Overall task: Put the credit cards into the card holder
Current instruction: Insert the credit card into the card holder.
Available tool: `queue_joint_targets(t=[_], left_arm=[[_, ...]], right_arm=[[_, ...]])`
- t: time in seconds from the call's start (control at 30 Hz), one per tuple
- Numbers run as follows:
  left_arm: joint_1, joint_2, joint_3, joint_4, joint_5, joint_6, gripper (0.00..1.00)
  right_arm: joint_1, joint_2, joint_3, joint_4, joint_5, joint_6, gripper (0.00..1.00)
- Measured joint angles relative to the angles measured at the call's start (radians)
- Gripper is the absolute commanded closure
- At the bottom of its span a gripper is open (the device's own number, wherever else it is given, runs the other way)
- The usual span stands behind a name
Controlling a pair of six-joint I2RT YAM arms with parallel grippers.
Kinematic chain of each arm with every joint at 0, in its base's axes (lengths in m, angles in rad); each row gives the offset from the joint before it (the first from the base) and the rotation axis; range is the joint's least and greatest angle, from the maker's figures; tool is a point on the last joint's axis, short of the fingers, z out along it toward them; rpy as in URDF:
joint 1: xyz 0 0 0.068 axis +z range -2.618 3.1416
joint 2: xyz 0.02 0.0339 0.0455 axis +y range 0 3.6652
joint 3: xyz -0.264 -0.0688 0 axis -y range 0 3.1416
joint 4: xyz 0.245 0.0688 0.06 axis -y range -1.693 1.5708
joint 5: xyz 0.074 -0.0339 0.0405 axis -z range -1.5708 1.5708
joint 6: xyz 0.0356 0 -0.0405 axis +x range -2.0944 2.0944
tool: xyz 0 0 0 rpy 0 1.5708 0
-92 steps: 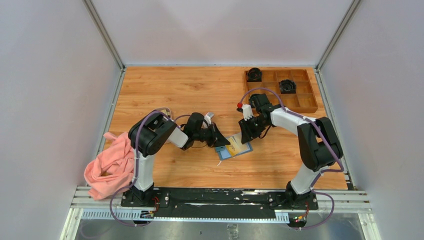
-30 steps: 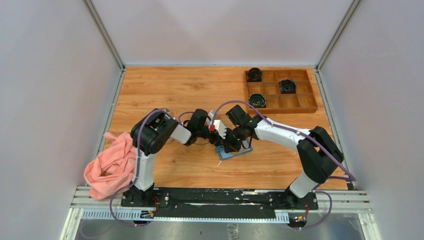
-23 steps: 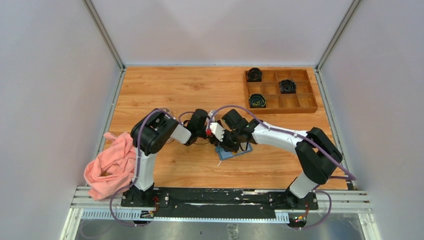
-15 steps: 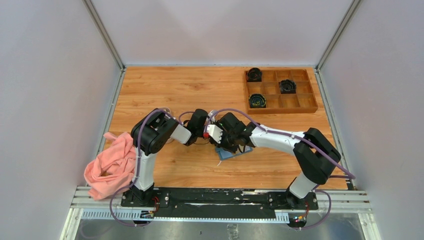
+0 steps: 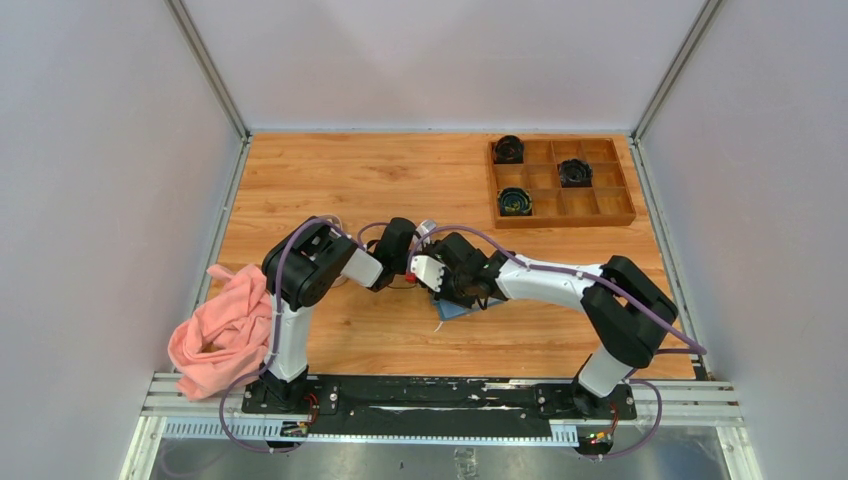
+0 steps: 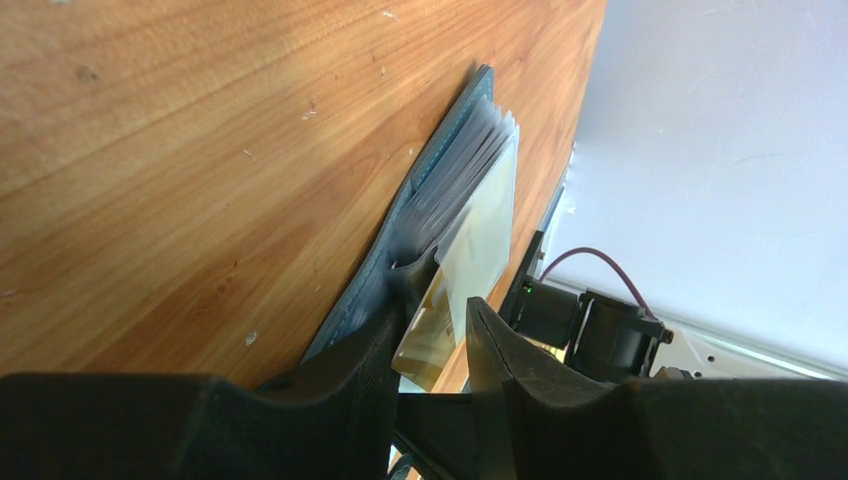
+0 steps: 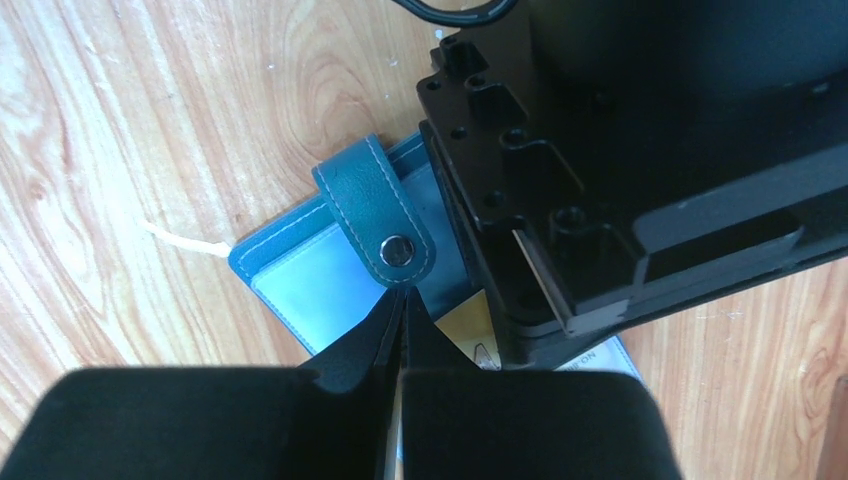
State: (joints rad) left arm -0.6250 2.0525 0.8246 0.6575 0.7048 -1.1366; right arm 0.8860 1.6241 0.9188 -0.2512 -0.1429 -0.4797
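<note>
The teal card holder (image 5: 466,309) lies open on the table between the arms, mostly hidden by them from above. My left gripper (image 6: 438,292) stands open astride its near edge. One finger rests against the teal cover (image 6: 445,165), and a yellowish credit card (image 6: 425,345) and the clear pockets (image 6: 455,175) sit loose in the gap. My right gripper (image 7: 403,297) is shut, its tips just below the snap button (image 7: 398,250) on the strap. Beside the tips a corner of the yellow card (image 7: 472,330) shows on the holder (image 7: 290,275). The left wrist's black body covers the rest.
A brown wooden compartment tray (image 5: 618,207) stands at the back right, holding three dark round items (image 5: 515,200). A pink cloth (image 5: 220,325) lies at the left edge by the left arm's base. A white string (image 7: 185,240) trails from the holder's corner.
My right arm has swung left, from beside the holder to over it, right up against the left wrist. The left arm has stayed put.
</note>
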Motion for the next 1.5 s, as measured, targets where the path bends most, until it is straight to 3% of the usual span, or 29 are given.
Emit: queue_joint_targets(t=[0.53, 1.1, 1.3, 1.5], left_arm=[[0.000, 0.011, 0.005, 0.016, 0.014, 0.000, 0.60], [0.000, 0.015, 0.007, 0.027, 0.013, 0.000, 0.59], [0.000, 0.015, 0.009, 0.027, 0.013, 0.001, 0.58], [0.000, 0.008, 0.012, 0.016, 0.010, 0.002, 0.57]], right_arm=[[0.004, 0.000, 0.000, -0.016, 0.171, -0.058, 1.00], [-0.001, -0.005, 0.002, -0.046, 0.221, -0.090, 1.00], [-0.032, -0.038, 0.010, -0.099, 0.159, -0.097, 0.97], [-0.107, -0.110, 0.037, -0.205, -0.050, -0.111, 0.93]])
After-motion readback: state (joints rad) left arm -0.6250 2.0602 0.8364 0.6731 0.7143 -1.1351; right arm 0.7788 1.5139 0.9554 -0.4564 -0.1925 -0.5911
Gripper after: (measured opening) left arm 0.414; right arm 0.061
